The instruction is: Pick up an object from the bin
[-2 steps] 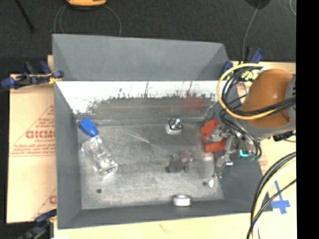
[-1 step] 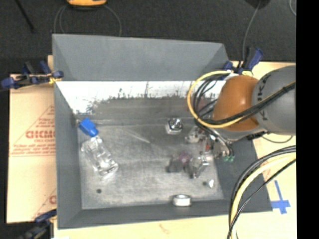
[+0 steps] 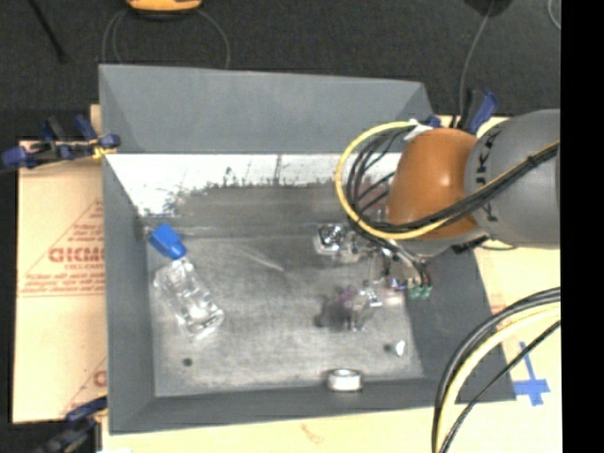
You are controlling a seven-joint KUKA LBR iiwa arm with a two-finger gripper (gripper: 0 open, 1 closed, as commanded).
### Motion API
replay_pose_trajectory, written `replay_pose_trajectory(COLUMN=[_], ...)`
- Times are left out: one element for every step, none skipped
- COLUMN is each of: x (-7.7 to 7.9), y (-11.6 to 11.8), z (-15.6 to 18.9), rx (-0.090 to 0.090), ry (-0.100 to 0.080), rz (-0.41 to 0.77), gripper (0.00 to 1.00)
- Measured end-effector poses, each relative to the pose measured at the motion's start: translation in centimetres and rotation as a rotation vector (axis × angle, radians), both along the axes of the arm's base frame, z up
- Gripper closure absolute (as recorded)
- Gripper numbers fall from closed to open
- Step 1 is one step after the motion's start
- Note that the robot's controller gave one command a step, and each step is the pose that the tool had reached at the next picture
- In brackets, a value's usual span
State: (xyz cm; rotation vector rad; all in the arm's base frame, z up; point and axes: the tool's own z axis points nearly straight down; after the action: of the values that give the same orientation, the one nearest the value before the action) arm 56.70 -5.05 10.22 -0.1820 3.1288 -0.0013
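Observation:
My gripper [image 3: 361, 302] is low over the right half of the bin floor, below the orange wrist cover. A small dark, purplish thing [image 3: 338, 302] sits right at its tip, and I cannot tell whether it is gripped or merely lying there. A small pale scrap [image 3: 398, 348] rests on the floor just to the gripper's lower right. Near the front wall lies a white ring-shaped cap [image 3: 344, 379].
A clear plastic bottle [image 3: 189, 295] with a blue cap lies on its side in the left part of the bin, cap toward the back left corner. Bare grey floor separates it from the gripper. The arm and its cables cover the bin's right rim.

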Motion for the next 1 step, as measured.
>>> replay_pose_trajectory(x=[-0.71], y=[-1.21], z=[-0.19], rx=[0.002], ry=[0.005], rz=[-0.147], gripper=[0.00])
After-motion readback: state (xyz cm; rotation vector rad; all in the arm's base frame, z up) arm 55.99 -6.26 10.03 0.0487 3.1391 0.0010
